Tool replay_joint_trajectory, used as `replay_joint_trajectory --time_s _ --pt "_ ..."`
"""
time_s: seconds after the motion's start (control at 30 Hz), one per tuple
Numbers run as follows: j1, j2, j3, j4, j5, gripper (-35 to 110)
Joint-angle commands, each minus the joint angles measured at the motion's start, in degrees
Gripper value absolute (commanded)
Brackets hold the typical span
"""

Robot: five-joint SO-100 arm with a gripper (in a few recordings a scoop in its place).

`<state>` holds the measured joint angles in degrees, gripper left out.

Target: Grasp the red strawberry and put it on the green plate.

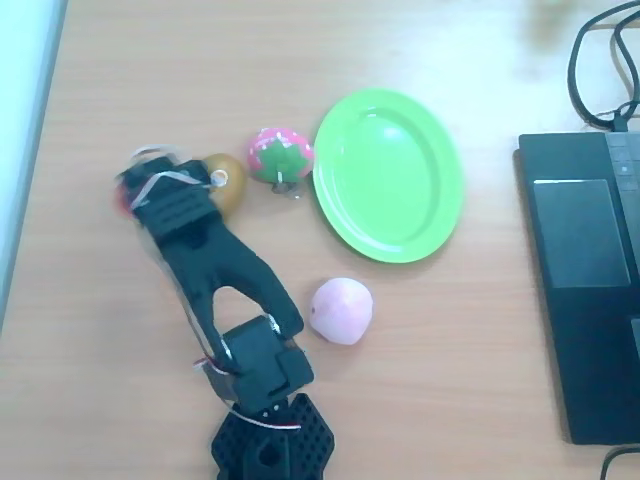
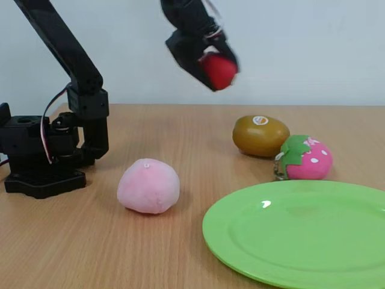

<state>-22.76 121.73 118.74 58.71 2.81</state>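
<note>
We can read no text anywhere. The brown kiwi (image 2: pixel 260 136) carries a small round sticker (image 2: pixel 260 120) with an orange mark on white, but its print is too small for us to make out. The laptop (image 1: pixel 580 270) keys are too blurred.

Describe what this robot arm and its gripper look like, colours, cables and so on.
The arm is matte black plastic with boxy links, on a black perforated base. Thin white and red wires loop near its joints. The gripper is black too.
</note>
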Motion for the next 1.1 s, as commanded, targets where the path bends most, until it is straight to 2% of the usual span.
replay_joint_trajectory --time_s 0.0,0.2,0.37,0.73,1.07 --pt "10.5 4.2 -0.4 -1.6 -1.9 16" --pt "26.8 1.2 -4.9 -4.0 -1.1 16" --pt "35.6 -6.5 -11.2 -4.0 0.9 16" --pt "44.3 -30.4 -23.9 -3.6 1.9 12" --pt "48.2 -41.7 -30.2 -2.8 3.5 14"
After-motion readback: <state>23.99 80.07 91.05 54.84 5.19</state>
